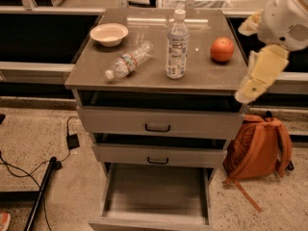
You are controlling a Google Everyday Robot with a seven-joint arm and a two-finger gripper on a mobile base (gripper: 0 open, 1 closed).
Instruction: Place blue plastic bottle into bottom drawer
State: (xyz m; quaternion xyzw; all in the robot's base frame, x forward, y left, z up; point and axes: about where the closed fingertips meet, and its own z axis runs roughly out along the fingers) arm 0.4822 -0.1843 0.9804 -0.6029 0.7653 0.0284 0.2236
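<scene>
The blue plastic bottle, clear with a white cap and pale label, stands upright in the middle of the grey cabinet top. The bottom drawer is pulled out at the foot of the cabinet, and its plain grey inside holds nothing. My gripper, cream-coloured on a white arm, hangs beyond the cabinet's right edge above the level of its top. It is to the right of the bottle and apart from it, and it holds nothing.
A slim clear bottle lies on its side left of the blue one. A cream bowl sits at the back left and an orange at the right. The two upper drawers are slightly ajar. An orange backpack leans at the cabinet's right; cables lie on the left floor.
</scene>
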